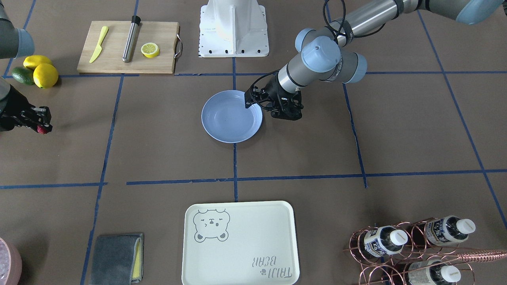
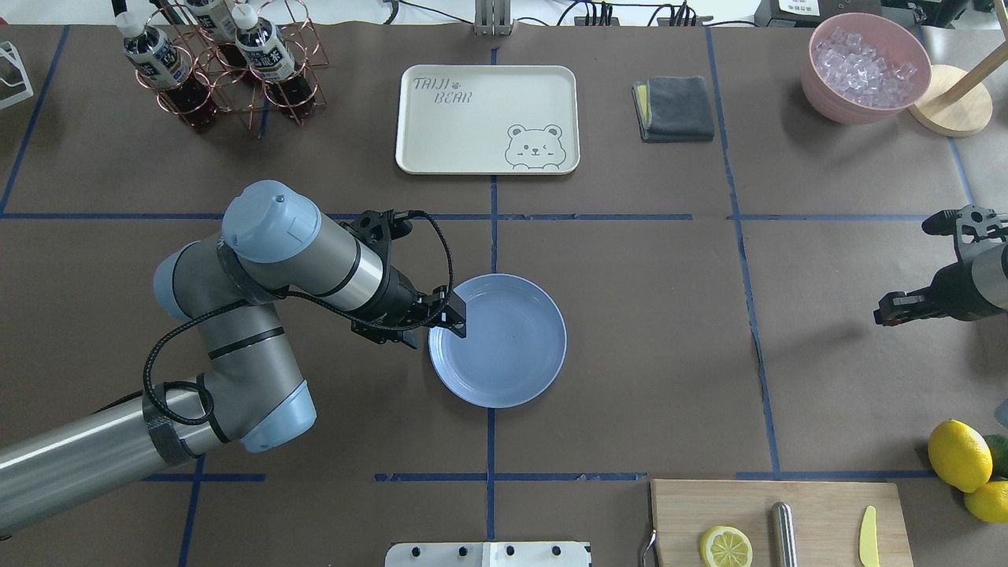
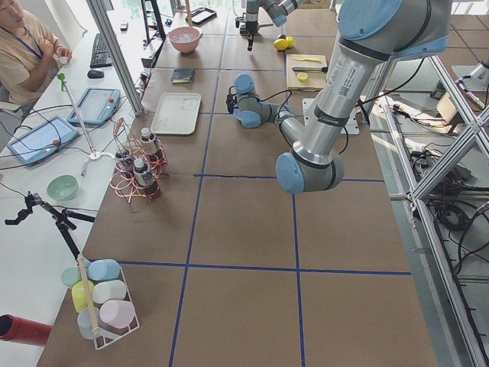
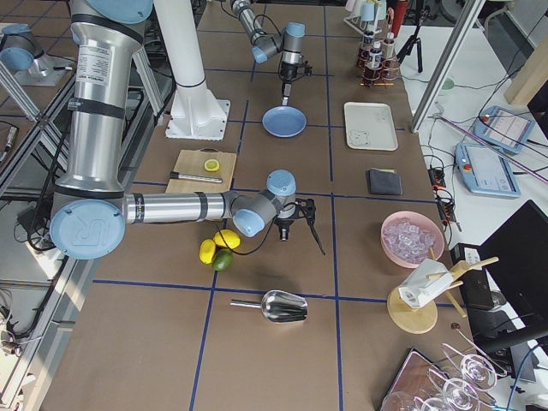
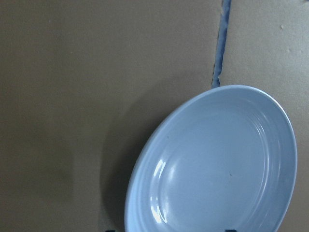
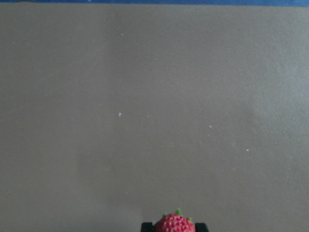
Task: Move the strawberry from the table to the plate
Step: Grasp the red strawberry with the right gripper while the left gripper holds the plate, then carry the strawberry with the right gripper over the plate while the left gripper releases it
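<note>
The small red strawberry (image 1: 41, 129) is pinched in my right gripper (image 1: 40, 123), just above the brown table (image 1: 166, 150) at the robot's far right. In the right wrist view the strawberry (image 6: 175, 224) shows at the bottom edge between the fingertips, with bare paper beyond it. The light-blue plate (image 1: 231, 116) lies at the table's middle with nothing on it. My left gripper (image 2: 455, 313) hovers over the plate's (image 2: 512, 346) left rim. It is open, and only its two tips show, wide apart at the bottom of the left wrist view, above the plate (image 5: 217, 169).
Two lemons and an avocado (image 1: 35, 71) sit just behind my right gripper. A cutting board (image 1: 128, 47) with a lemon half, knife and metal rod lies beside them. The bear tray (image 1: 239, 243), bottle rack (image 1: 416, 245), grey cloth (image 1: 115, 259) and ice bowl (image 2: 866, 67) line the far side.
</note>
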Robot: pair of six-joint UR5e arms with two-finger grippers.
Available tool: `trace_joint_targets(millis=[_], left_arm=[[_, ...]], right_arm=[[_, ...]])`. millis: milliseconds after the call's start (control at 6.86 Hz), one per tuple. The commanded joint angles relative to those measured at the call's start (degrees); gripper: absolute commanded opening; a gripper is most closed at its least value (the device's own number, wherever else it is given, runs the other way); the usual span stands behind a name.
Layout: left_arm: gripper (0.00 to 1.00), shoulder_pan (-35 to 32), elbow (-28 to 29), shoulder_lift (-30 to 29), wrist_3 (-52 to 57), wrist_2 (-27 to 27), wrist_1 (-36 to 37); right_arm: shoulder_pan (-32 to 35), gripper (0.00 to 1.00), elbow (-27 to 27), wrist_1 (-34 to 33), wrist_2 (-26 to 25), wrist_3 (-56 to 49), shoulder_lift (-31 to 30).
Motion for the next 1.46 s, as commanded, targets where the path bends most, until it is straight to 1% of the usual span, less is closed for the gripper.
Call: trace_joint_targets(millis=[0,146,292,438,583,729,875,1021,1312], left_arm=[[0.80,-0.2,-5.0,3.8,0.2,0.0,0.0],[0.80,-1.4,-8.3,5.8,0.3,0.1,0.1],[0.80,-2.9,-9.6,6.9,0.7,0.2,0.1],[0.80,-4.6,-13.2,10.6,4.7,0.1,0.1],[0.80,-6.2,-16.6,15.3,8.9,0.1,0.1],[0.81,-7.9,-17.2,17.1,10.2,-0.1,0.0],[0.81,-8.0,-17.0,17.4,10.3,0.0,-0.6],[0.81,-8.0,-16.9,17.4,10.3,0.0,-0.6],[0.83,-7.9,-16.5,17.3,10.2,0.1,-0.6]], right_arm=[[-2.9,0.00,9.3,-3.4,-0.2,9.8,0.9],[-7.8,0.00,10.4,-3.4,-1.7,20.5,6.5],[-11.8,0.00,10.5,-3.5,-3.4,28.5,12.1],[-16.3,0.00,10.3,-5.5,-6.8,35.5,18.3],[-21.0,0.00,9.9,-11.7,-10.6,40.6,26.4],[-25.5,0.00,7.6,-18.6,-16.3,43.0,33.9],[-27.7,0.00,1.2,-19.5,-19.7,45.5,40.8],[-29.2,0.00,-2.3,-19.4,-21.1,47.5,44.0],[-31.3,0.00,-3.4,-19.4,-24.3,47.6,44.2]])
